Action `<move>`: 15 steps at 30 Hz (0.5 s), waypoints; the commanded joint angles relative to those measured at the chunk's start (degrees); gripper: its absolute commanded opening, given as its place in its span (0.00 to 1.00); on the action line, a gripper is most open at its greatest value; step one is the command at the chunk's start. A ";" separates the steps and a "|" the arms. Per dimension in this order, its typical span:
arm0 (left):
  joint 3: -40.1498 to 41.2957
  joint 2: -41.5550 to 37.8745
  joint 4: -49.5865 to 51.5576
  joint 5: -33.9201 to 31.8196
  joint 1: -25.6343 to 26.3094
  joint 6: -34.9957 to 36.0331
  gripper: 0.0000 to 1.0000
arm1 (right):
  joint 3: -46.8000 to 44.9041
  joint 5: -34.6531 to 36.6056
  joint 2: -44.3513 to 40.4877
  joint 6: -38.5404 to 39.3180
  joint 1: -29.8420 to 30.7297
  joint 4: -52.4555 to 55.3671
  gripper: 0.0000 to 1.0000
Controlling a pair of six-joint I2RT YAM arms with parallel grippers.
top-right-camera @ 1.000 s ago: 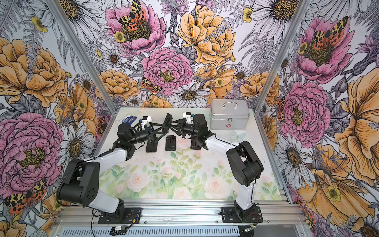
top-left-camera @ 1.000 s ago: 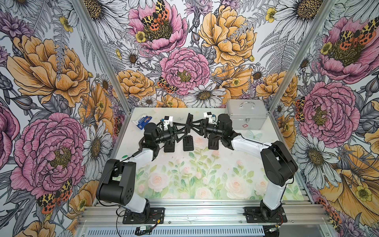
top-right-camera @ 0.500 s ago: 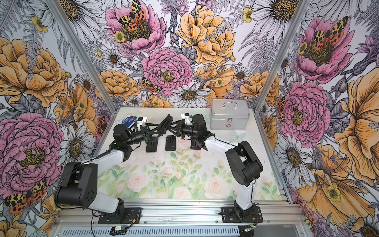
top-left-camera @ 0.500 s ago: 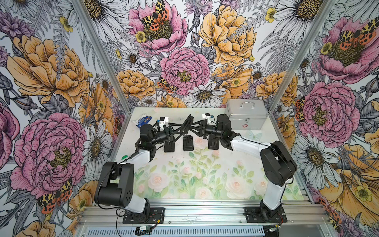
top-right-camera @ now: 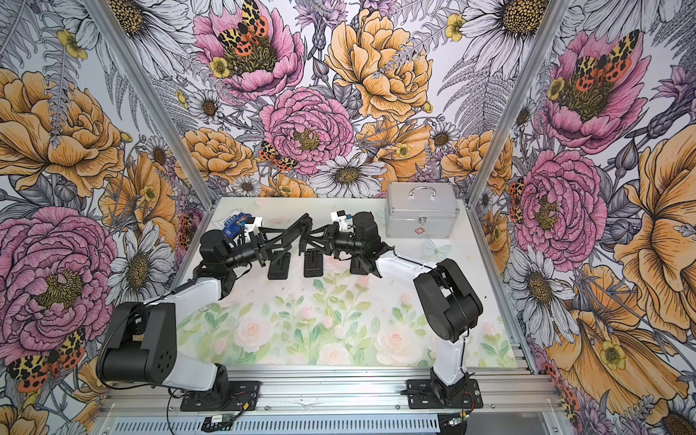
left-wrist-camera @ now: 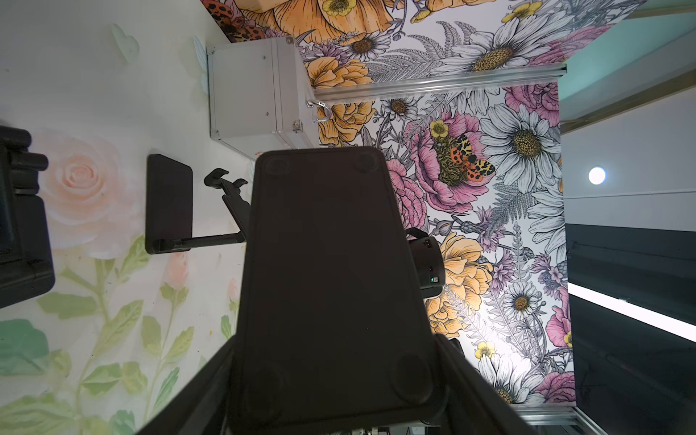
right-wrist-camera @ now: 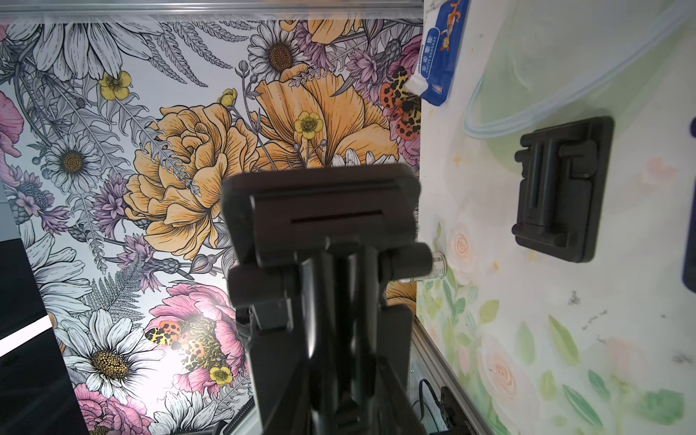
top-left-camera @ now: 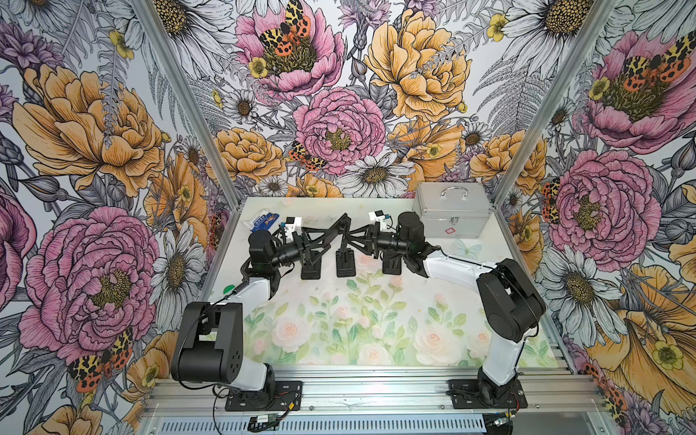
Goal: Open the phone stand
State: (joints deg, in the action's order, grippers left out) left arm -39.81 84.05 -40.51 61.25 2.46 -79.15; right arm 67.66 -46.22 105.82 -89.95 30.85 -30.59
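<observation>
Now the left gripper (top-left-camera: 333, 231), clamped on the base of the phone stand (left-wrist-camera: 331, 286), has eased toward 9 o'clock; the stand hangs over the mat (top-left-camera: 357, 327) at 12 o'clock; the right gripper (top-left-camera: 357, 241) stays pinched on its arm; likely the hinge spreads.

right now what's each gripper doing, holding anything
left gripper: closed on the phone stand, at its base plate
right gripper: closed on the same phone stand, at its folding arm

Robot lab test cell, floral-printed wall panels (top-left-camera: 339, 124), aluminium frame posts (top-left-camera: 192, 113), slotted base rail (top-left-camera: 376, 391)
</observation>
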 commanded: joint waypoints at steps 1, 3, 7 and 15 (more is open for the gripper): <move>0.79 -2.66 -2.88 -0.81 -4.60 1.90 0.47 | -0.29 4.41 -2.85 -0.28 -4.03 1.49 0.00; 1.05 -3.08 -2.78 -0.51 -5.54 1.84 0.47 | -0.25 4.40 -3.20 0.24 -4.39 2.30 0.00; 1.32 -3.37 -2.82 0.42 -6.75 1.66 0.46 | -0.25 4.25 -3.43 0.41 -4.75 2.77 0.00; 1.93 -3.55 -2.82 0.27 -6.24 1.55 0.46 | 2.03 3.55 -2.13 0.78 -3.55 3.78 0.00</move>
State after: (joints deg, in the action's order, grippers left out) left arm -38.33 82.46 -40.51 63.40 -0.99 -79.37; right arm 67.66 -46.44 105.34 -88.25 30.65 -28.93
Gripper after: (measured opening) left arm 0.758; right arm 0.268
